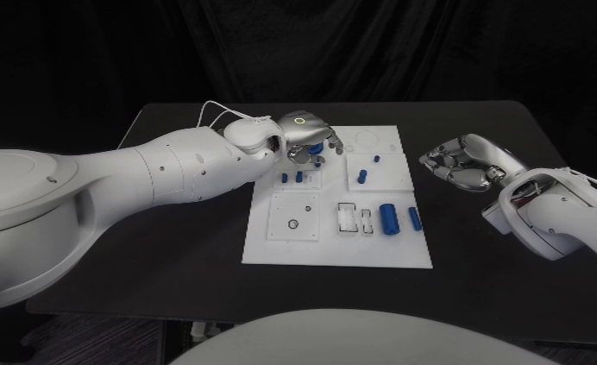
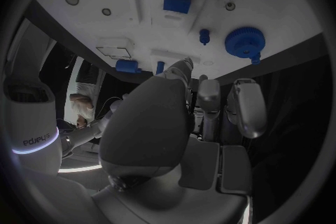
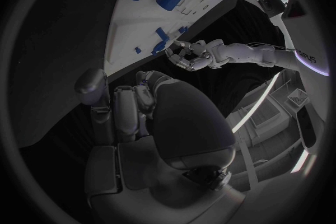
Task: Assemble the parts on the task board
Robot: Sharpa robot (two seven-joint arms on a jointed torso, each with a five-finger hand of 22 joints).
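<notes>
Now my left hand (image 1: 304, 134) hovers over the task board's (image 1: 280, 248) far-left corner by the blue gear (image 2: 244, 41); can't tell if it's holding anything. Better to descend slowly, fingertips aligned on the part. My right hand (image 1: 463, 162) waits off-board, curled on nothing.

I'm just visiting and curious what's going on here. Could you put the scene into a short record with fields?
Surface: black table
Task board: white plate at the table's middle
Parts: small blue pieces on the board, including a blue cylinder and a blue gear
Left hand: over the board's far left area; hold unclear
Right hand: off the board to the right, fingers curled, holding nothing
</notes>
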